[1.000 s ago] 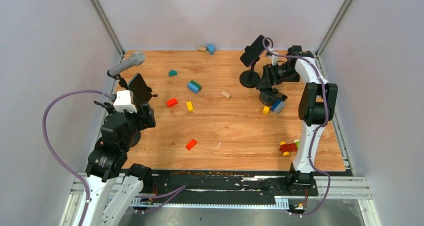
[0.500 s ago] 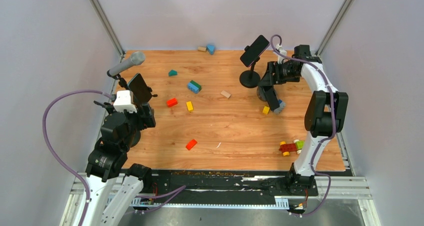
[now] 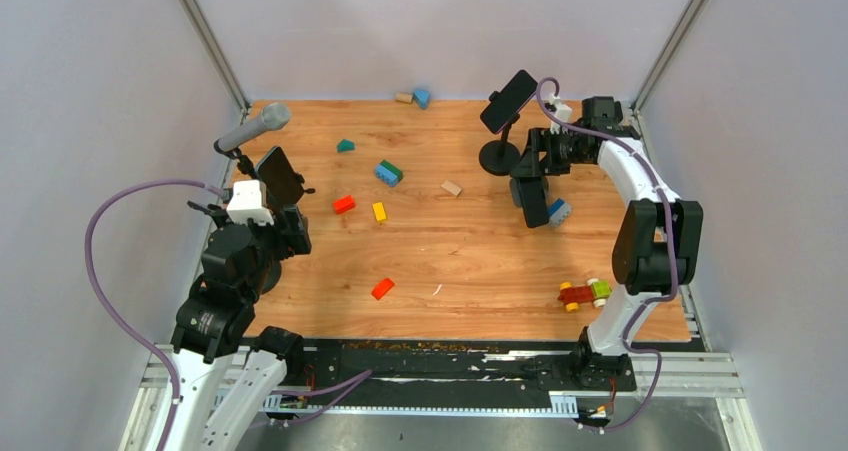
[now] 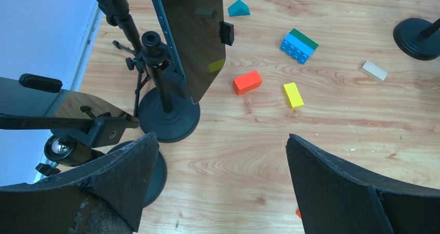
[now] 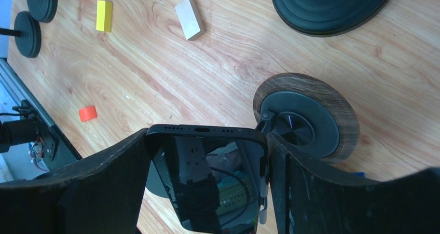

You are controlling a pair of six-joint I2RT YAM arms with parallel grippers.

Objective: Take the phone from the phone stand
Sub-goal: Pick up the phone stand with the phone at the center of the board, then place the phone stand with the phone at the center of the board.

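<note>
1. Right wrist: the right gripper (image 5: 207,140) clenches the phone (image 5: 212,192) over its phone stand (image 5: 311,121); a slipping grip could drop it.
2. Top: a low swing could knock the blue brick (image 3: 559,210) just beside.
3. Left wrist: the left gripper (image 4: 220,140) gapes empty; drifting could topple the second phone (image 4: 192,37).

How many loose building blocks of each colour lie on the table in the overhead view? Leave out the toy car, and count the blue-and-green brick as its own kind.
red blocks: 2
yellow block: 1
tan blocks: 2
teal block: 1
blue blocks: 2
blue-and-green brick: 1
Total: 9
</note>
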